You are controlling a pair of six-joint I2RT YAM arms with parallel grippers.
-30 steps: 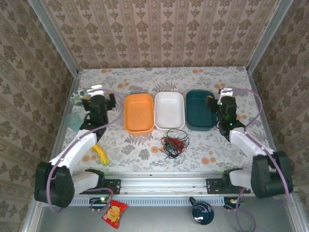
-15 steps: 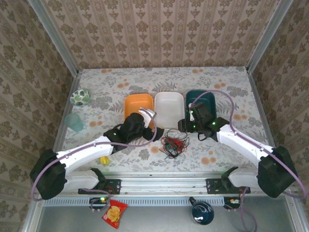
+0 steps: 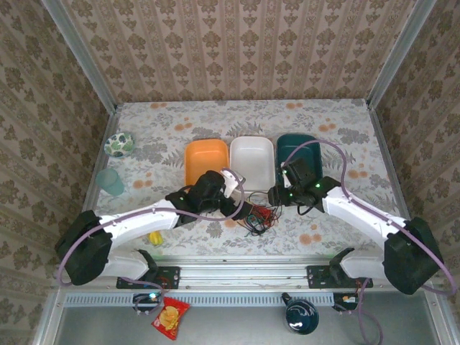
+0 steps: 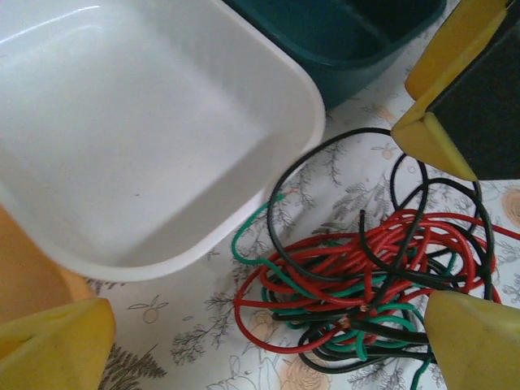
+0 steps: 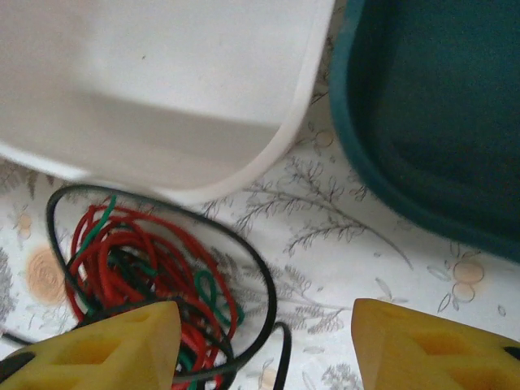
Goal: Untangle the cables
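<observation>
left wrist: left end effector (image 4: 260, 349) gaped wide above thin tangled red, black, green cables (image 4: 366, 280); right end effector (image 5: 268, 341) partly open.

Floral table (image 3: 237, 115); orange tray (image 3: 201, 154), white tray (image 3: 253, 154), teal tray (image 3: 291, 138), cables (image 3: 257, 214) atop

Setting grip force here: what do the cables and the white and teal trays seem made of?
Cables: thin wire in smooth, slightly glossy red, black and green insulation, likely plastic; they hold loose springy loops. White tray: probably moulded plastic, satin, with rounded corners and a soft sheen. Teal tray: likely the same, duller-looking; ceramic can't be ruled out.
</observation>
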